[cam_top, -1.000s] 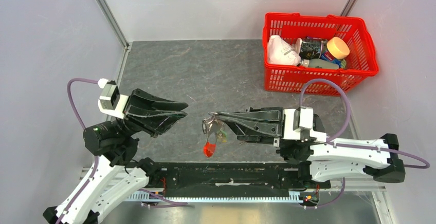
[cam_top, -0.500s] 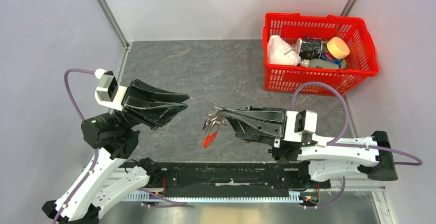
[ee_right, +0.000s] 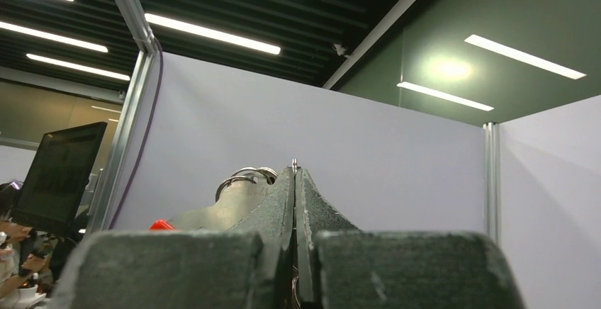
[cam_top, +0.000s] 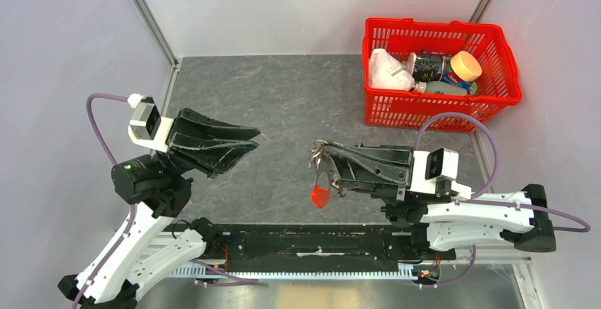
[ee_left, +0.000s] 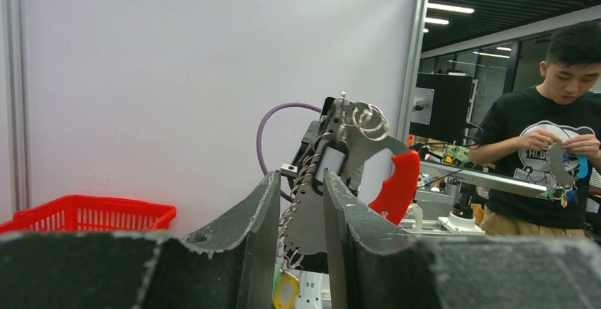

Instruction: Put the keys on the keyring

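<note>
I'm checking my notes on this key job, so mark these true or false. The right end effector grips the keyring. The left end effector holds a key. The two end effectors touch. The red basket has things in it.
The right end effector grips the keyring: true; its red part hangs down.
The left end effector holds a key: false; it is open and empty.
The two end effectors touch: false; bare table shows between them.
The red basket has things in it: true.

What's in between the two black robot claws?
Nothing: in the top view, only bare grey stone-patterned tabletop shows between the left gripper and the right gripper pinching the red-strapped metal keyring.
</note>
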`<state>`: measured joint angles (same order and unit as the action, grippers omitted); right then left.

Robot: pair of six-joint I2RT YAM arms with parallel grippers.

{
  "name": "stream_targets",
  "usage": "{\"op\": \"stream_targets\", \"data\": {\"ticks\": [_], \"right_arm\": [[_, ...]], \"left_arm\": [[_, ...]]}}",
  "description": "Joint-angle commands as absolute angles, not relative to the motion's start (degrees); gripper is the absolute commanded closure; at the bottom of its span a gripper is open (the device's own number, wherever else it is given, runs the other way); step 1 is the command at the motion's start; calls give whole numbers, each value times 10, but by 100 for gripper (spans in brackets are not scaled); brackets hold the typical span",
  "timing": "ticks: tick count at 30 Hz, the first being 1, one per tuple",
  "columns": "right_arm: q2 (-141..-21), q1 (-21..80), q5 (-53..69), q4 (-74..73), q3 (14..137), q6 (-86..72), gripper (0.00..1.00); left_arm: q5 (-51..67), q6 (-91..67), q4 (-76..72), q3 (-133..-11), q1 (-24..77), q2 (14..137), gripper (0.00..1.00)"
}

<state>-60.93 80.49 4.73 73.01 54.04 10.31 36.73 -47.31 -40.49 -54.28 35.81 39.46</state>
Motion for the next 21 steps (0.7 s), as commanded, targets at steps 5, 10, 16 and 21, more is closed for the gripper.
{"op": "stream_targets", "data": {"ticks": [5,10,16,21], "right_arm": [[-611,805,54,726,565,48,100],[-608,805,46,711,560,4,100],[-623,804,29,715,560,-38,100],[-650,804,4,736,568,-77,100]], "left_arm": [[401,-481,-462,-585,359,437,65],[417,-481,-491,-590,359,449,65],[418,-491,-533,-575,359,449,66],[430,-502,-574,-568,359,455,66]]}}
